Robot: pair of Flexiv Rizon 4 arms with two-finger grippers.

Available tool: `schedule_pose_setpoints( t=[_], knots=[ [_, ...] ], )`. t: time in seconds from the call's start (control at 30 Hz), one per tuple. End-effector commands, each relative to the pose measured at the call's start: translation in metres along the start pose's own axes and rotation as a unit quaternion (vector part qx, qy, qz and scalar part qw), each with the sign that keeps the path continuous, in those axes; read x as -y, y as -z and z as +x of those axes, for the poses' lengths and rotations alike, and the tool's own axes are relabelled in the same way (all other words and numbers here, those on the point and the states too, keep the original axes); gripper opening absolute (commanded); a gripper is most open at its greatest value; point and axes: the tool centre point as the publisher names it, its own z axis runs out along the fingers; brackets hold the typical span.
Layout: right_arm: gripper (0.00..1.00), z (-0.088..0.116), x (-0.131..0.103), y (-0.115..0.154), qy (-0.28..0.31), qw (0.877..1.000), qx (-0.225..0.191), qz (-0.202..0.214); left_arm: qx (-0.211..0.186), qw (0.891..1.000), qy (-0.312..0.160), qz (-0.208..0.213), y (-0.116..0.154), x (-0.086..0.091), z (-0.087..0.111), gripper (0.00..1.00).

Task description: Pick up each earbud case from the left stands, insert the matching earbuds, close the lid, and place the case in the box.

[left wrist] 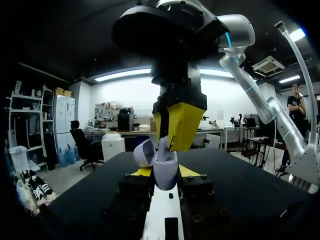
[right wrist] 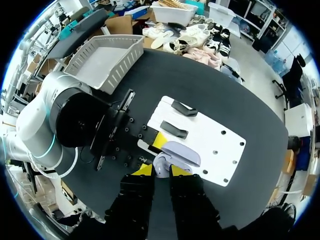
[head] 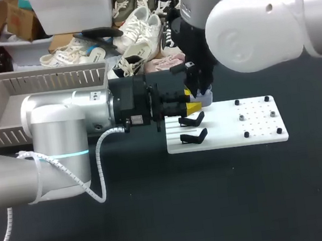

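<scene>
Showing, in descending size: one black table [head: 161,215]; one grey slatted box [head: 43,82] at its far left; one white board [head: 257,125] right of centre, carrying two black stands [head: 194,135], both bare; left gripper [left wrist: 164,173], lying level, fingers pressed on both sides of one lavender case [left wrist: 165,164], held over the board's far left corner, rounded and glossy, lid [left wrist: 144,152] tipped open; right gripper [right wrist: 161,171], pointing down, fingers narrow, pinching one pale earbud [left wrist: 163,145] at the case's mouth.

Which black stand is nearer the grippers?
The stand farther from the robot, right beside the left gripper; the other stand sits one row closer to the robot.
</scene>
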Motion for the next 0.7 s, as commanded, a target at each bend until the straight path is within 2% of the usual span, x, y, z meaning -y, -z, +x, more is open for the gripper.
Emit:
schedule_pose_setpoints(
  t=[0.03, 0.07, 0.13, 0.17, 0.3, 0.4, 0.7],
  knots=[
    [0.00, -0.004, -0.001, -0.001, 0.002, 1.000, -0.007, 0.002, 0.001, 1.000, -0.001, -0.001, 0.000, 0.000, 0.000, 0.00],
    [0.03, -0.004, -0.003, -0.001, 0.006, 1.000, -0.009, 0.003, 0.001, 1.000, -0.001, -0.001, 0.000, 0.000, 0.000, 0.00],
    [0.32, -0.004, -0.005, -0.002, 0.008, 1.000, -0.010, 0.004, 0.001, 1.000, -0.001, -0.001, 0.000, 0.000, 0.000, 0.00],
    [0.41, -0.004, -0.005, -0.002, 0.008, 1.000, -0.010, 0.003, 0.001, 1.000, -0.001, -0.001, 0.000, 0.000, 0.000, 0.00],
    [0.53, -0.002, -0.007, 0.001, 0.008, 1.000, -0.009, 0.006, 0.001, 1.000, -0.001, -0.001, 0.000, 0.000, 0.000, 0.00],
    [0.65, 0.000, -0.007, 0.004, 0.007, 1.000, -0.008, 0.008, 0.001, 1.000, -0.001, -0.001, 0.000, 0.000, 0.000, 0.00],
    [0.72, 0.010, -0.015, 0.024, 0.013, 1.000, 0.013, 0.004, 0.001, 1.000, -0.001, -0.001, 0.000, 0.000, 0.000, 0.00]
  ],
)
